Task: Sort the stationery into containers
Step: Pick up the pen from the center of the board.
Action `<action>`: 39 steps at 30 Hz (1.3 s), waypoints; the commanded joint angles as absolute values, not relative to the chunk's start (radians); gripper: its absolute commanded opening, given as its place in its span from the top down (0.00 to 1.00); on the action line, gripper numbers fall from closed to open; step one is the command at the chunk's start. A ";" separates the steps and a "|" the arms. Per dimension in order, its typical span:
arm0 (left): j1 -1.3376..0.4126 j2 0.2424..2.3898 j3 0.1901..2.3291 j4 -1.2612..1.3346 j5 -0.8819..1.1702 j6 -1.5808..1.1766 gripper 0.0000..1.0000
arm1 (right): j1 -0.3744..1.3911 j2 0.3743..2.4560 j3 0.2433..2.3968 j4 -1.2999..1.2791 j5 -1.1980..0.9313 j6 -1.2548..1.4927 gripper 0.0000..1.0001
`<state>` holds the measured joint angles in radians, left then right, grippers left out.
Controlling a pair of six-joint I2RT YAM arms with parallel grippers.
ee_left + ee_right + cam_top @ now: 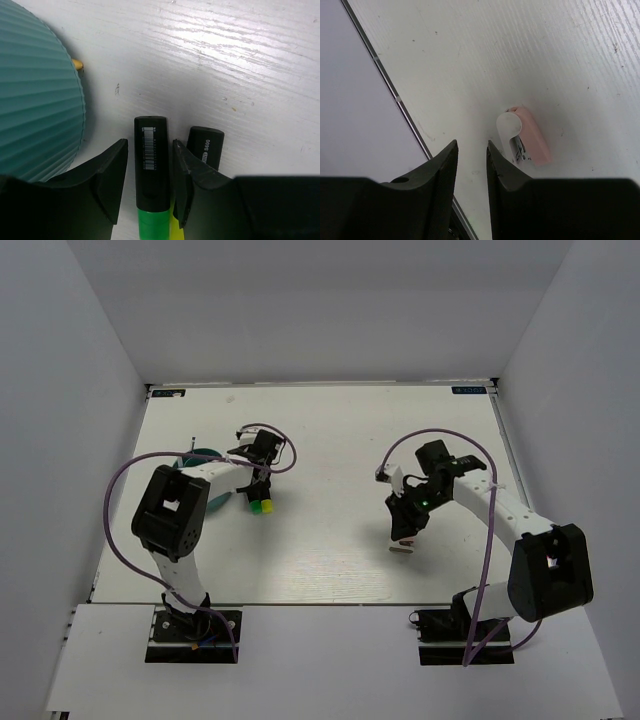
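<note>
In the left wrist view my left gripper (149, 145) is open, with its fingers on either side of a black marker with a green end (151, 165) lying on the table. A second black marker (206, 145), with a yellow end, lies just right of it, partly under the right finger. The ribbed teal holder (35, 100) stands close on the left. From above, the left gripper (255, 490) is low beside the holder (205, 455). My right gripper (471, 145) is slightly open and empty, and a pink-and-white block (527, 140) lies on the table just right of its fingers. The top view shows this block (401, 548) below the right gripper (407, 523).
A small yellow-orange tip (77, 63) shows behind the holder. A thin blue pen (192, 444) sticks up at the holder. White walls enclose the table on three sides. A metal strip (395, 95) marks the table's edge near the right gripper.
</note>
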<state>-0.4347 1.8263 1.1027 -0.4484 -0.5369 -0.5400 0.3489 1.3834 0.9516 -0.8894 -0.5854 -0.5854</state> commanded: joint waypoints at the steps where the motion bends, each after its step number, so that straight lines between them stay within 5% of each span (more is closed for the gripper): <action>1: -0.426 1.812 1.068 -0.397 -0.546 -0.549 0.48 | 0.336 1.390 0.960 -0.913 -0.629 -0.606 0.67; 26: -0.429 1.795 0.851 -0.202 -0.405 -0.634 0.48 | 0.264 1.390 0.980 -0.968 -0.713 -0.646 0.65; 39: -0.430 1.793 0.913 -0.262 -0.385 -0.595 0.86 | 0.235 1.394 0.988 -0.980 -0.741 -0.655 0.65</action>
